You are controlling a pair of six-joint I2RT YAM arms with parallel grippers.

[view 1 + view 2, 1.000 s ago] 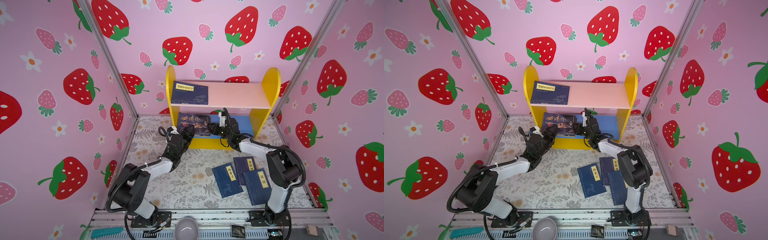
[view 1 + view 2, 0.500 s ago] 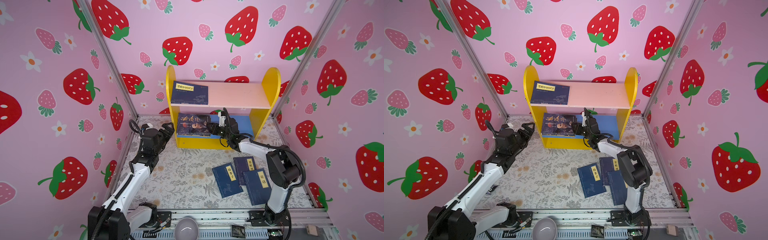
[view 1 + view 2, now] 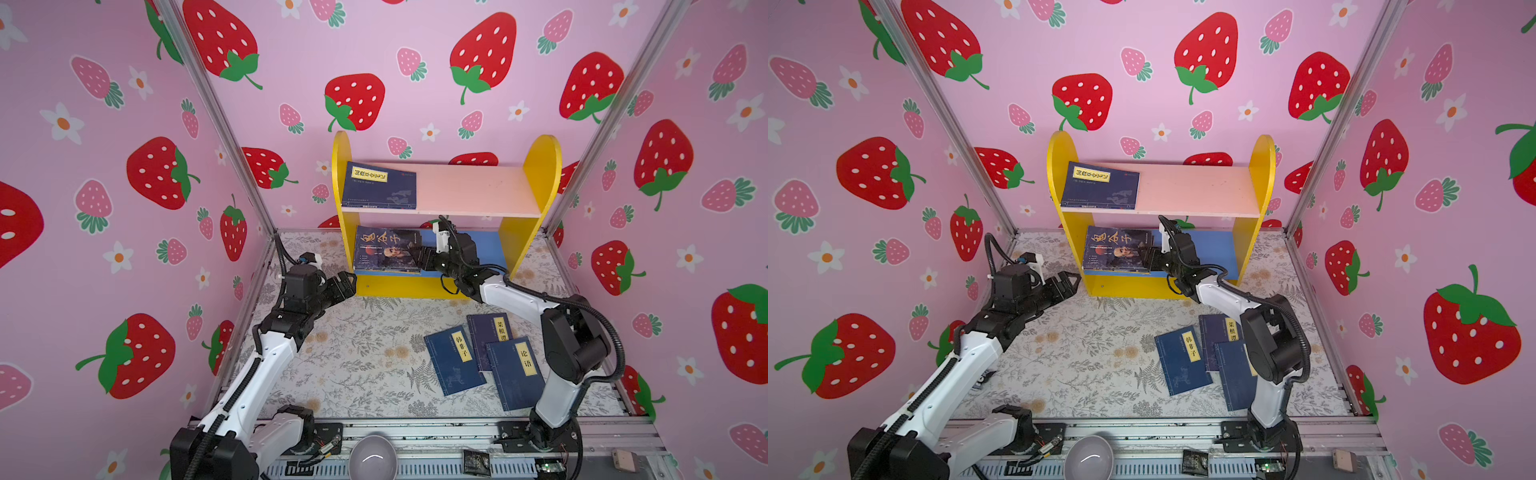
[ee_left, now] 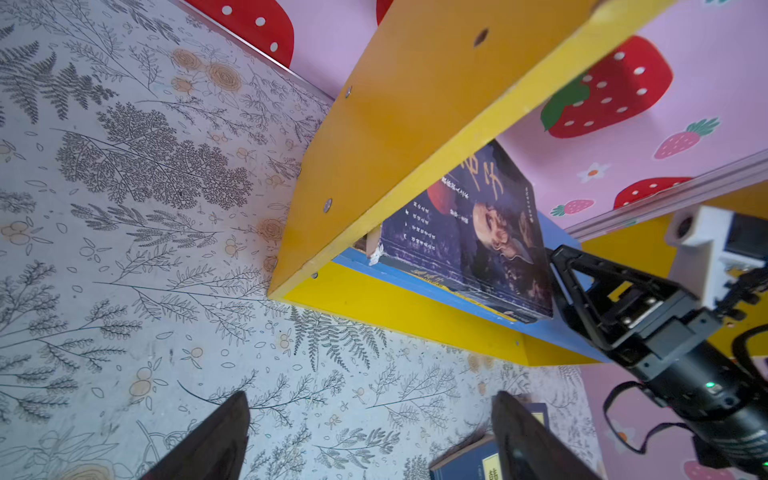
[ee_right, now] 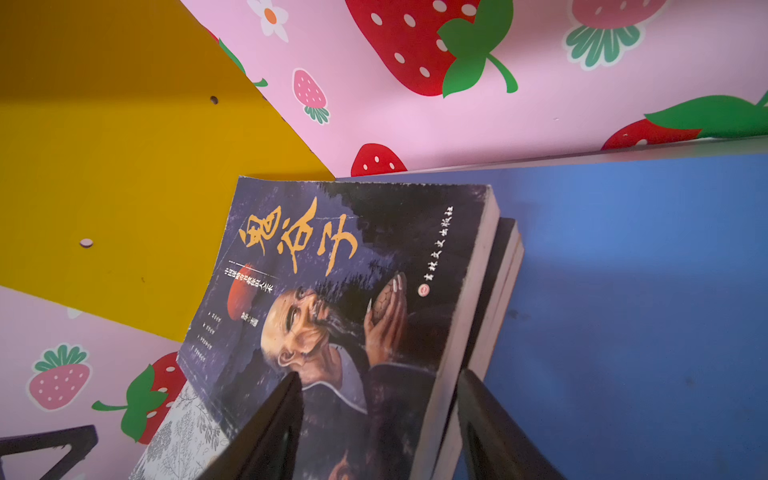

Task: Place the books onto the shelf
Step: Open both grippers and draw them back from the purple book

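The shelf (image 3: 540, 174) stands against the back wall. One navy book (image 3: 380, 187) lies on its pink upper board. A dark portrait book (image 3: 386, 249) tops a small stack on the blue lower board (image 5: 623, 270). My right gripper (image 3: 415, 257) (image 5: 380, 376) reaches into the lower tier, its jaws open and straddling the stack's near edge. Three navy books (image 3: 455, 359) (image 3: 490, 336) (image 3: 515, 372) lie overlapping on the floor at the right. My left gripper (image 3: 349, 282) (image 4: 370, 399) is open and holds nothing, high over the floor by the shelf's left side.
A grey bowl (image 3: 372, 459) and a small black packet (image 3: 476, 461) sit on the front rail. Pink strawberry walls with metal corner posts (image 3: 232, 137) close in both sides. The floral floor mat (image 3: 365, 353) lies between the arms.
My left gripper has drawn back from the lower tier to the shelf's left side. The right gripper's jaws have widened around the portrait book's edge.
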